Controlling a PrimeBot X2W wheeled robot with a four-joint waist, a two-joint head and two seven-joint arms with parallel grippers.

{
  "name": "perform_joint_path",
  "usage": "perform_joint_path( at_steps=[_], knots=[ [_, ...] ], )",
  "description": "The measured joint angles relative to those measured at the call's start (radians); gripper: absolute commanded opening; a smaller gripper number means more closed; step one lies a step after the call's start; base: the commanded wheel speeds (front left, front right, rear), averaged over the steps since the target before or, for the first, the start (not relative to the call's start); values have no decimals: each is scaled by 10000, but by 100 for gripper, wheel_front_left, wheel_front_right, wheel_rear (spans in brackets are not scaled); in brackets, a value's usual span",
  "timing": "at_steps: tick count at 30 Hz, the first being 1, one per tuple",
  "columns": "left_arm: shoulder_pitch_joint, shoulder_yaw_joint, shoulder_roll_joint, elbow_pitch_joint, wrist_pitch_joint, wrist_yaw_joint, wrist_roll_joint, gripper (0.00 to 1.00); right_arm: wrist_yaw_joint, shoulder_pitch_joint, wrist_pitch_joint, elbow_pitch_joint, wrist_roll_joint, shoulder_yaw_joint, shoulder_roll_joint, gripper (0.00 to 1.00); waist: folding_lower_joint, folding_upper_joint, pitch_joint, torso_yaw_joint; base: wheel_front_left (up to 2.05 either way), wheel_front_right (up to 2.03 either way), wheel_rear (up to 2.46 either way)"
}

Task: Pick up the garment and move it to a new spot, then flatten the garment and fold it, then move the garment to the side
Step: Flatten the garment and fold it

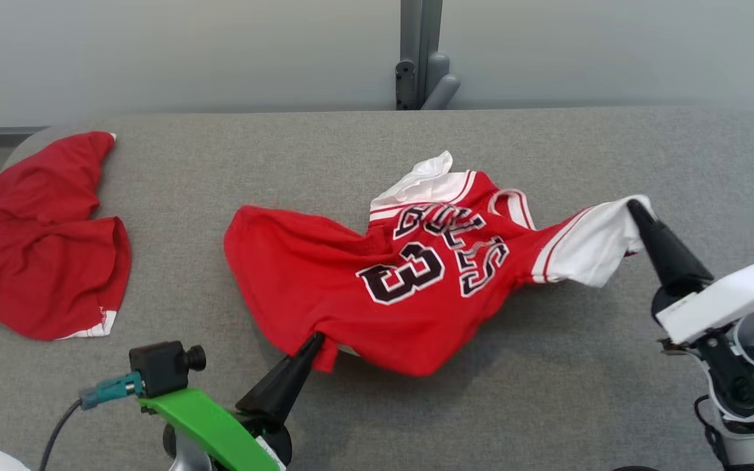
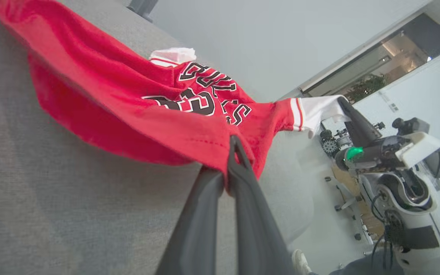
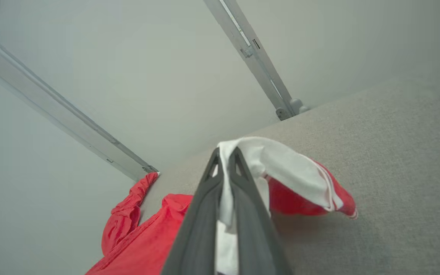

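The garment [image 1: 377, 281] is a red jersey with white sleeves and black lettering, crumpled in the middle of the grey table [image 1: 377, 150]. My left gripper [image 1: 317, 340] is shut on its red hem at the near edge; the left wrist view shows the dark fingers [image 2: 239, 168] pinching that hem of the garment [image 2: 128, 107]. My right gripper [image 1: 632, 208] is shut on the white sleeve at the right, which is lifted off the table. In the right wrist view white cloth [image 3: 281, 164] sits between the fingers [image 3: 220, 172].
A second red garment [image 1: 43, 248] lies bunched at the table's left end. A grey post [image 1: 421, 52] stands behind the far edge. Bare table lies to the right and front of the jersey. A shoe [image 2: 300, 259] shows on the floor in the left wrist view.
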Motion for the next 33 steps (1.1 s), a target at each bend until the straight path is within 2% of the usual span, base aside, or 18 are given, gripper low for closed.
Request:
perform_joint_path(
  at_steps=[3, 8, 13, 17, 22, 23, 26, 29, 33],
  knots=[
    [189, 6, 288, -1680, 324, 0, -771, 0, 0, 154, 322, -1333, 803, -746, 90, 0, 0, 0, -162, -7, 0, 0, 0],
    [468, 215, 594, -3912, 598, 75, -1285, 0, 0, 184, 947, -3442, 1735, -1875, 445, 0, 0, 0, -424, -99, 0, 0, 0],
    [189, 773, 928, -5532, 769, 738, -1149, 0, 0, -432, 1695, -4849, 2299, -3037, 784, 0, 0, 0, -558, -300, 0, 0, 0],
    [-523, 1243, 1058, -6169, 1135, 1317, -1335, 0, 0, -1344, 2487, -5469, 2399, -3810, 989, 0, 0, 0, -485, -444, 0, 0, 0],
    [-2066, 1797, 1622, -5645, 1979, 1864, -1499, 0, 0, -3100, 3588, -5204, 1636, -4288, 1149, 0, 0, 0, -58, -571, 0, 0, 0],
    [-2066, 1797, 1622, -5645, 1979, 1864, -1499, 0, 0, -3100, 3588, -5204, 1636, -4288, 1149, 0, 0, 0, -58, -571, 0, 0, 0],
    [-3319, 1860, 1923, -4882, 2608, 2063, -1670, 0, 0, -4508, 4021, -4592, 878, -4203, 1358, 0, 0, 0, 401, -651, 0, 0, 0],
    [-4897, 1829, 2157, -3743, 3053, 2098, -1461, 0, 0, -6086, 4006, -3597, 82, -3960, 1519, 0, 0, 0, 989, -735, 0, 0, 0],
    [-7280, 1590, 2186, -1676, 3246, 2054, -773, 0, 0, -8268, 3200, -1476, -1198, -3375, 1565, 0, 1, 0, 1890, -857, 0, 0, 0]
  ],
)
